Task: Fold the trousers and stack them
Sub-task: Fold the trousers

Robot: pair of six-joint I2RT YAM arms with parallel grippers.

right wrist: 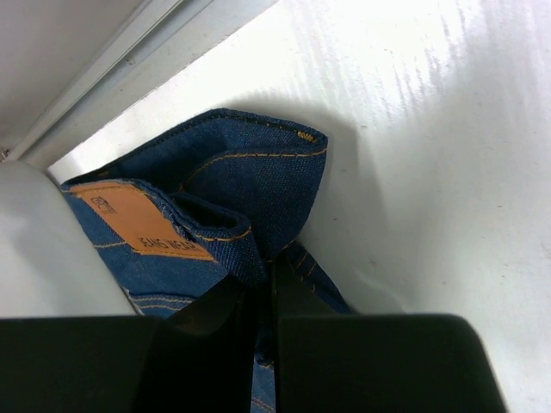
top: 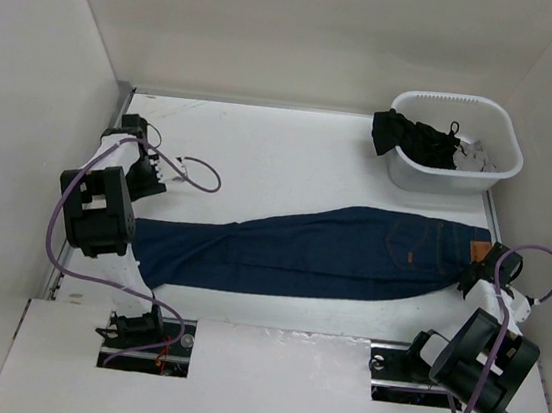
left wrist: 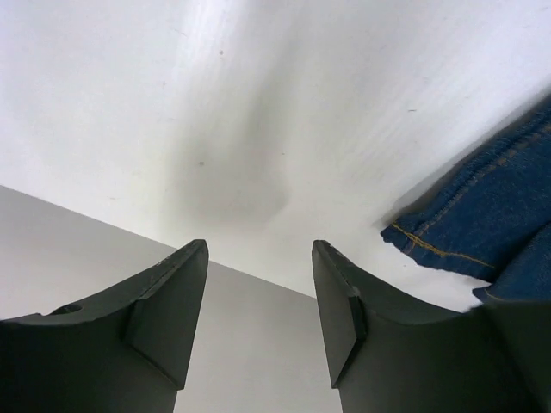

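Right jaws seemingly on one pair of trousers (top: 331,249); left jaws apart.

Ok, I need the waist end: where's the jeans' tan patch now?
In the top view the tan patch sits at the right end of the jeans, beside the right gripper clamped on them, in front of the white basket.

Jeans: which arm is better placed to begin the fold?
Right, probably: the right end effector is shut on the jeans at the waistband. The left end effector is open and empty beside the hem.
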